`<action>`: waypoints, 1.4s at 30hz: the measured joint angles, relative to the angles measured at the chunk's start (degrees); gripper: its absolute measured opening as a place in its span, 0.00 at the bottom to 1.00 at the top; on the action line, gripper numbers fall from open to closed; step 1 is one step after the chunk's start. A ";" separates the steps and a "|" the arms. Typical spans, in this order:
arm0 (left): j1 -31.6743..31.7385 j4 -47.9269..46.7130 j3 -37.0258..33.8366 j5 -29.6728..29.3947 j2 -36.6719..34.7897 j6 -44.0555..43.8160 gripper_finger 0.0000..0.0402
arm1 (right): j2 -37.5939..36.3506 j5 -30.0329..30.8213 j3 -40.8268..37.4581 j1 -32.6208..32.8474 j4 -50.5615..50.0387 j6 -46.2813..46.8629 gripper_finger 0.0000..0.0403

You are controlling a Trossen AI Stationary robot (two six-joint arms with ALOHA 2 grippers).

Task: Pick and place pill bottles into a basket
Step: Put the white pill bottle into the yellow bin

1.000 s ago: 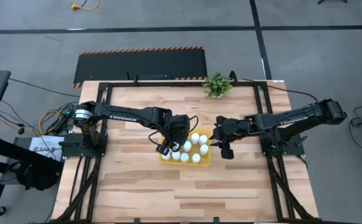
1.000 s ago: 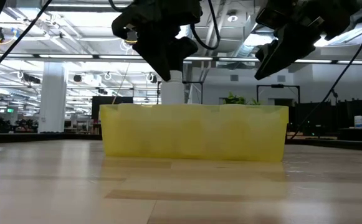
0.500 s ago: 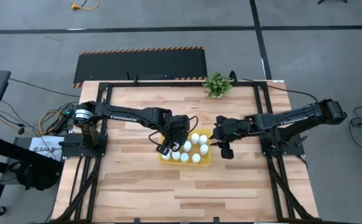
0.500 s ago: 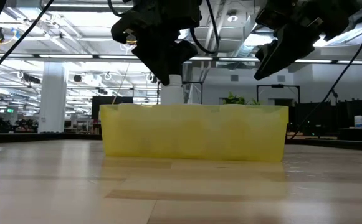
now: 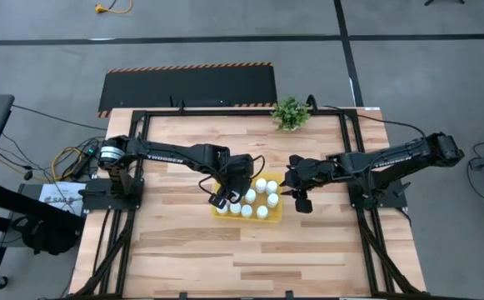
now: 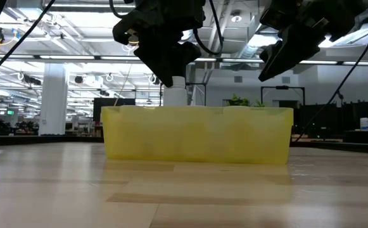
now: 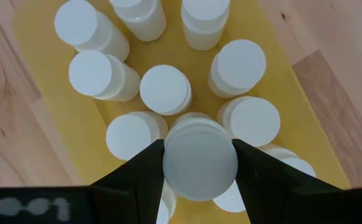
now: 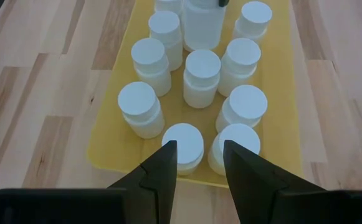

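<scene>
Pill bottles [image 8: 202, 77] are nearly all gathered upright in the yellow basket [image 5: 273, 212] at the table's [image 5: 175, 250] middle. One last bottle [image 7: 199, 160] is held over the basket's left end, clamped in the left gripper [image 7: 199, 163]. The right gripper [image 8: 197, 163] is kept partly open and empty just right of the basket. "TROSSEN" can be read on the left arm [image 5: 162, 152].

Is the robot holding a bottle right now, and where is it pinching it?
Yes. The left gripper pinches one pill bottle by its sides near the cap, above the yellow basket. The right gripper holds nothing.
</scene>
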 joint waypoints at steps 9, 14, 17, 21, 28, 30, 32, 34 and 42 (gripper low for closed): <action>-0.02 0.00 0.00 0.47 0.00 0.20 0.41 | 0.00 0.00 0.00 0.00 0.00 -0.02 0.31; 0.00 0.00 0.00 0.66 0.00 0.20 0.41 | 0.00 0.00 0.00 0.00 0.00 -0.02 0.31; 0.00 0.00 0.00 0.99 0.00 0.20 0.41 | -0.01 0.00 0.00 0.00 0.00 -0.02 0.31; 0.00 0.00 0.00 1.01 0.00 0.34 0.41 | 0.00 0.00 0.00 0.00 0.00 -0.02 0.31; 0.00 0.03 -0.02 0.99 0.00 1.28 0.41 | -0.02 -0.02 0.00 0.00 -0.02 -0.02 0.31; 0.00 0.07 -0.02 0.99 0.00 1.33 0.41 | -0.01 -0.01 0.00 0.00 -0.02 -0.02 0.31; 0.15 0.32 -0.19 0.99 0.00 1.38 0.41 | -0.01 -0.02 0.00 0.00 -0.02 -0.02 0.31; 0.26 2.28 -1.35 1.03 -0.04 1.36 0.41 | 0.00 -0.02 0.00 0.00 -0.03 -0.02 0.31; 0.74 2.30 -1.97 1.75 -0.02 1.73 0.41 | -0.02 0.02 0.00 0.00 -0.09 -0.02 0.31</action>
